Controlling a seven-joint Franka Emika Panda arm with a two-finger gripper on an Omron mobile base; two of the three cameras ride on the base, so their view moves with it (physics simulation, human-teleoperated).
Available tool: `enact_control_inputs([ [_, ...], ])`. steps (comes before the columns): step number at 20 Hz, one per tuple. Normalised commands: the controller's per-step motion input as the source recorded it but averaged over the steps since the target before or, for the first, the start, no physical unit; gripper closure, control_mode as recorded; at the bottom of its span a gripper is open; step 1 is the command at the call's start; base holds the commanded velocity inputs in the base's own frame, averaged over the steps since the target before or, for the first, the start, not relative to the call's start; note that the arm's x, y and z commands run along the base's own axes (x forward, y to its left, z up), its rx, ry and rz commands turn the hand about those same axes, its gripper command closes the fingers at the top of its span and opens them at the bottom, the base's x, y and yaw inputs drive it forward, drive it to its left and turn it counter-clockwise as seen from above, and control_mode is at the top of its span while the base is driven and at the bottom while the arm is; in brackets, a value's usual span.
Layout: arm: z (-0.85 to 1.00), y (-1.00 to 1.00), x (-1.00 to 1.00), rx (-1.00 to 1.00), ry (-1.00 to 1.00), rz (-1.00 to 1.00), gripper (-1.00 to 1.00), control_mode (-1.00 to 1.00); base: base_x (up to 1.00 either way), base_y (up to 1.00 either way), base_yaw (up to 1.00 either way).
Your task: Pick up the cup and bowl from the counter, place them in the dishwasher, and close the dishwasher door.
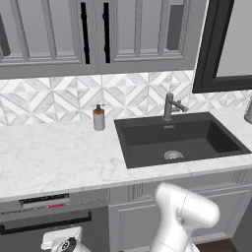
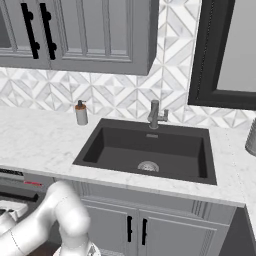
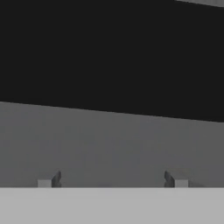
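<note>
Hand point(image 3: 112, 180) sits low, fingers spread wide with nothing between them, right up against the dishwasher door point(image 1: 54, 231), whose black bar handle point(image 1: 47, 223) runs across above the fingertips. Cup and bowl are nowhere on the surface point(image 1: 59, 157); likely already racked, door apparently near upright. Risk: pushing off-centre or catching the handle, so the fingers skid and leave the door ajar.

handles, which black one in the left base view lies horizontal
The dishwasher door bar handle, low on the left under the counter. The two upper cabinet handles stand vertical.
</note>
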Motion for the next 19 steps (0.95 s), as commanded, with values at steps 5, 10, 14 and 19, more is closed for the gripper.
enact_control_inputs([
  [5, -0.52, 0.0, 0.8, 0.06, -0.13, -0.12, -1.0, -1.0, 0.0, 0.0, 0.0],
  [10, -0.52, 0.0, 0.63, 0.07, -0.15, -0.08, -1.0, -1.0, 0.0, 0.0, 0.0],
  [14, -0.23, 0.0, 0.07, 0.03, -0.06, 0.0, -1.0, -1.0, 0.0, 0.0, 0.0],
  [19, 0.0, 0.0, 0.0, 0.0, 0.0, 0.0, -1.0, -1.0, 0.0, 0.0, 0.0],
])
